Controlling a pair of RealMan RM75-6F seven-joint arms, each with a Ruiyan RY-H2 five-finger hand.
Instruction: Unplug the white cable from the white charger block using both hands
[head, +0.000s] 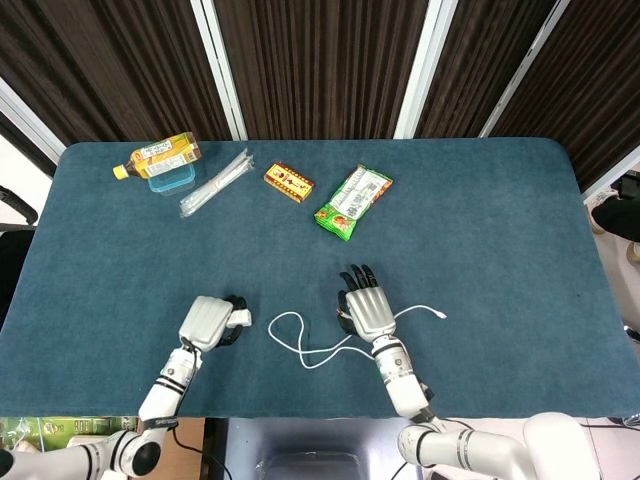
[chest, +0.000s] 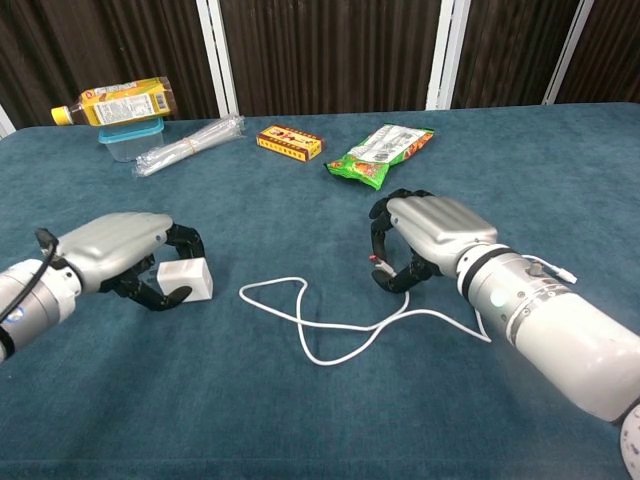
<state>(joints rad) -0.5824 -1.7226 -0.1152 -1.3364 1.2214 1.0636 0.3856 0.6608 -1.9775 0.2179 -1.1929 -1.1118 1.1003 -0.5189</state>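
The white charger block (chest: 184, 280) (head: 238, 319) sits low at the table's near left, and my left hand (chest: 120, 255) (head: 208, 322) grips it with fingers curled around its back. The white cable (chest: 330, 322) (head: 305, 343) lies in loose loops on the blue cloth between both hands, separate from the block. My right hand (chest: 425, 235) (head: 366, 308) pinches the cable's plug end (chest: 379, 264) just above the table. The cable's other small connector (head: 441, 315) (chest: 567, 275) lies on the cloth to the right of that arm.
At the back of the blue table (head: 480, 220) lie a tea bottle (head: 158, 155) on a clear box (head: 172, 179), a bundle in clear plastic (head: 215, 183), a small orange box (head: 288, 181) and a green snack bag (head: 354, 202).
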